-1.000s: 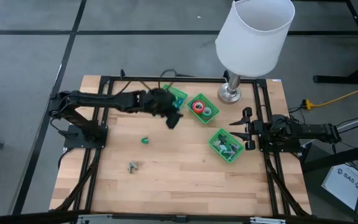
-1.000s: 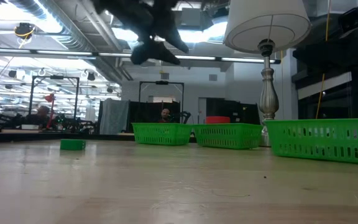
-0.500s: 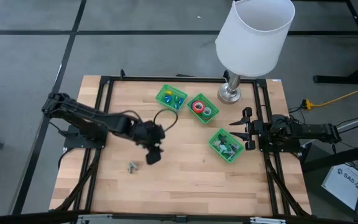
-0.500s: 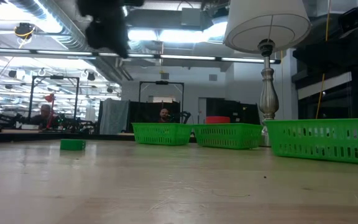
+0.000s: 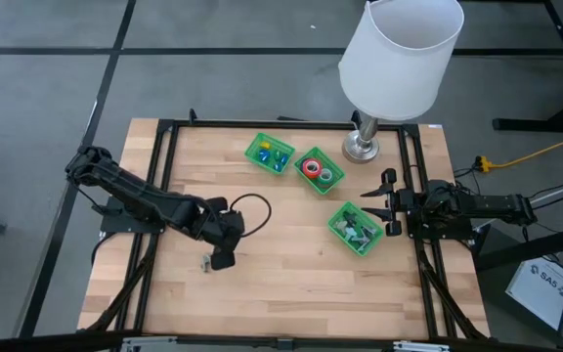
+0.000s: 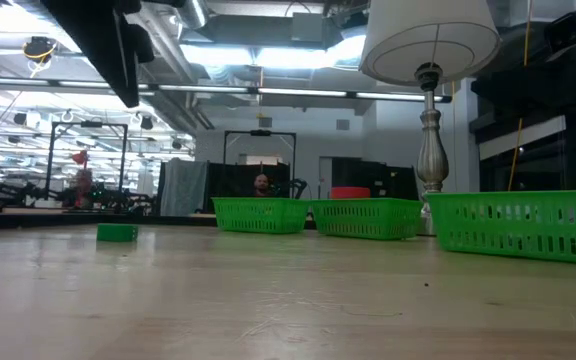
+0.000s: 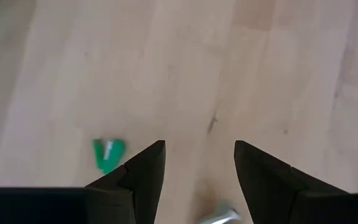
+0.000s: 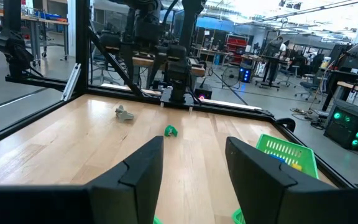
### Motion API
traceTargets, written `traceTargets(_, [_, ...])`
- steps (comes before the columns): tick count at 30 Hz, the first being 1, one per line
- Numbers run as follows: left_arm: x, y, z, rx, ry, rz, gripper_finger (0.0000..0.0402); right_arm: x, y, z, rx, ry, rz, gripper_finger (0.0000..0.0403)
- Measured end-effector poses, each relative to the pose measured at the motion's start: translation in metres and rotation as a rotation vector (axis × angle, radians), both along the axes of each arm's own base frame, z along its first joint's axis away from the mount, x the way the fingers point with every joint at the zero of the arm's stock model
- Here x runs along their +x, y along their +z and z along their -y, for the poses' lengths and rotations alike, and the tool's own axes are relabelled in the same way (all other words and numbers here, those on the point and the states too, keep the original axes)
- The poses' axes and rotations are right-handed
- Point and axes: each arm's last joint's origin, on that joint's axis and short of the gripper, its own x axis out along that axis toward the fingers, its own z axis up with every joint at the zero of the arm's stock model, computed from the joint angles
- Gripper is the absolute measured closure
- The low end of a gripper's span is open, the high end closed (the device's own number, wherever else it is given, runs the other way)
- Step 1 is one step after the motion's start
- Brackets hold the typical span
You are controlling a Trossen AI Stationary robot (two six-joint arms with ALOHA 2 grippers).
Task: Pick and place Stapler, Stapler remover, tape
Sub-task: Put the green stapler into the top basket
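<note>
My left gripper point(image 5: 221, 260) point(image 7: 199, 149) is open and hangs above the bare wood in the table's near-left part, touching nothing. A small grey metal piece point(image 5: 206, 262) point(image 7: 219, 216) point(image 8: 124, 113) lies on the table just beside it, toward the left edge. A small green piece with a white middle point(image 7: 107, 153) point(image 8: 170, 130) point(image 6: 117, 232) lies flat nearby; the arm hides it in the high view. Tape rolls, red among them, sit in the middle green tray point(image 5: 320, 170). My right gripper point(image 5: 384, 203) point(image 8: 191, 165) waits open at the right edge.
Three green trays stand in the far right part: one with blue and yellow things point(image 5: 270, 154), the middle one, and one with pale things point(image 5: 354, 228) by my right gripper. A lamp point(image 5: 399, 59) stands on its base point(image 5: 363, 147) at the far edge. A black cable point(image 5: 252, 207) loops off my left arm.
My left gripper has swung from over the far-left tray toward the table's near edge and leftward, ending beside the grey piece. The small pieces and trays have not moved.
</note>
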Motion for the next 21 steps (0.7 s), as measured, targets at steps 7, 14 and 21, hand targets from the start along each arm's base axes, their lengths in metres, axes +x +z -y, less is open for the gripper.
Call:
traceTargets(7, [0.0, 0.0, -0.001, 0.096, -0.028, 0.017, 0.0213, 0.0, 0.0, 0.0, 0.0, 0.0, 0.0, 0.0224])
traceTargets(14, [0.0, 0.0, -0.003, 0.113, -0.045, 0.01, 0.0213, 0.0, 0.0, 0.0, 0.0, 0.0, 0.0, 0.0224])
traceTargets(21, [-0.001, -0.002, -0.016, 0.142, -0.03, -0.05, 0.0213, 0.0, 0.0, 0.0, 0.0, 0.0, 0.0, 0.0224])
